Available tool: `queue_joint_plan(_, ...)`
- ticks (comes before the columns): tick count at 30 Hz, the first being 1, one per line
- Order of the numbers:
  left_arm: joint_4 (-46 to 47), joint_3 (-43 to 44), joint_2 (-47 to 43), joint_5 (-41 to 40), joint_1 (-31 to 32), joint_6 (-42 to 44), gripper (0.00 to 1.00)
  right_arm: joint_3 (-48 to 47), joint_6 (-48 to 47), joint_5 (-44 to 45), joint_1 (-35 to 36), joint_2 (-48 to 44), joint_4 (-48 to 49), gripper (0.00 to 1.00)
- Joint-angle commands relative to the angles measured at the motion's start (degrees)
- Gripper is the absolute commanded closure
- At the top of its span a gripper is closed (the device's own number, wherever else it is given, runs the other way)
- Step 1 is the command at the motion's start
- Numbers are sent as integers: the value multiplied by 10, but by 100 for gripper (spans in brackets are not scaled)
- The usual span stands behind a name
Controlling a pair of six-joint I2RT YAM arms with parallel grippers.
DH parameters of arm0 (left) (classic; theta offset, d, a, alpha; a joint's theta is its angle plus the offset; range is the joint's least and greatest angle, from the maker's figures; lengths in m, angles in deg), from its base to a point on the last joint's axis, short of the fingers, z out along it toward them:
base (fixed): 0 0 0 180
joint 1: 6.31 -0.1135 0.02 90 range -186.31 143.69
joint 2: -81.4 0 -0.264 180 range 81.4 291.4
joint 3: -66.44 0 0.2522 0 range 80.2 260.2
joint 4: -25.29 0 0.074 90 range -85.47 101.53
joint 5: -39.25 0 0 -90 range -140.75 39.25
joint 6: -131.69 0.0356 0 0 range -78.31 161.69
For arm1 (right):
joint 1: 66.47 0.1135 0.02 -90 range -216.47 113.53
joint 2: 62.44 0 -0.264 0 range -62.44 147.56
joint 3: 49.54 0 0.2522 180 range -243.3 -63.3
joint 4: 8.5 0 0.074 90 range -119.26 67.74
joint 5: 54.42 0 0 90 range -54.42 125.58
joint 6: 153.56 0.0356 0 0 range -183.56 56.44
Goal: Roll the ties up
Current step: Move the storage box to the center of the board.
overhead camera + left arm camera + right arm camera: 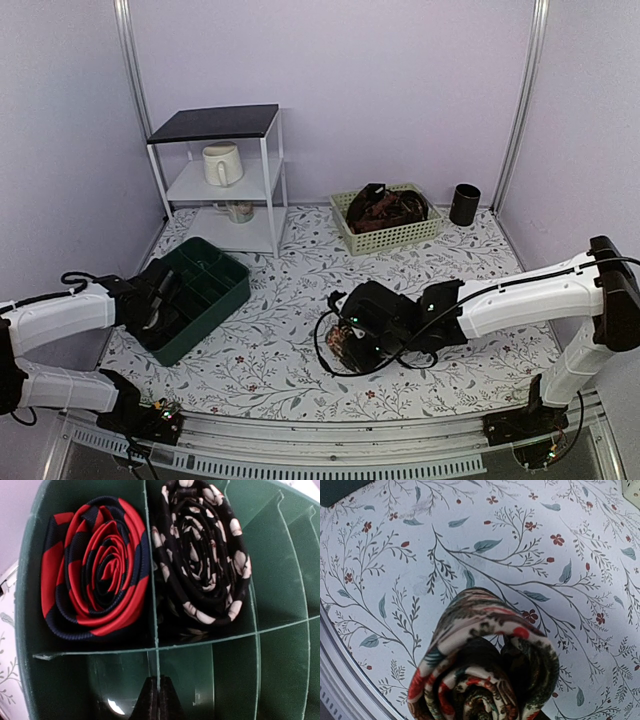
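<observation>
The right gripper [348,340] hangs low over the middle of the tablecloth [520,530] with a tightly coiled floral tie [485,675] at its tip. The coil hides the fingers, so I cannot tell how they stand, though the tie looks carried rather than lying loose.

The left gripper [159,700] sits inside the green box [215,290] at the left. Its fingers are pressed together right at a divider wall, and whether they pinch that wall is unclear.

The rolling of this tie looks finished, so the step in hand seems to be carrying it to the box. The next move calls for travel leftward with the coil kept tight, then lowering it into a free compartment.

Counted:
- Two rolled ties are already in neighbouring compartments: a red-and-navy striped tie [95,570] and a black-and-white tie [202,560].
- One coil is at the right gripper.
- One basket [400,238] at the back holds loose ties [385,208], too tangled to count.
- One black cup [464,203] stands beside the basket.
- One shelf [215,122] at the far left carries two mugs [222,163].
</observation>
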Motion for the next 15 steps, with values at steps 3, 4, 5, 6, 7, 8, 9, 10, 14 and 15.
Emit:
queue_joint_plan(3,14,2,4,61,52,-12,100,-58,20,25,-16,-27,-18,81)
queue_joint_plan(4,14,4,6,60,68,-21,100,-66,22,25,-18,-24,-20,81)
queue_joint_plan(5,14,8,9,60,86,-35,100,-74,24,25,-21,-22,-21,81)
queue_joint_plan(6,14,12,17,61,101,-44,100,-83,27,25,-23,-19,-23,81)
queue_joint_plan(7,14,17,26,61,118,-53,100,-92,27,25,-24,-16,-24,81)
queue_joint_plan(8,14,22,36,65,135,-63,100,-103,27,26,-25,-13,-25,81)
queue_joint_plan(9,14,28,47,69,149,-73,100,-111,27,26,-27,-9,-26,81)
queue_joint_plan(10,14,34,57,74,164,-83,100,-122,27,26,-28,-5,-28,81)
queue_joint_plan(14,21,65,104,70,237,-119,100,-176,28,25,-33,20,-28,81)
queue_joint_plan(15,26,74,115,71,251,-123,100,-187,28,25,-33,28,-28,81)
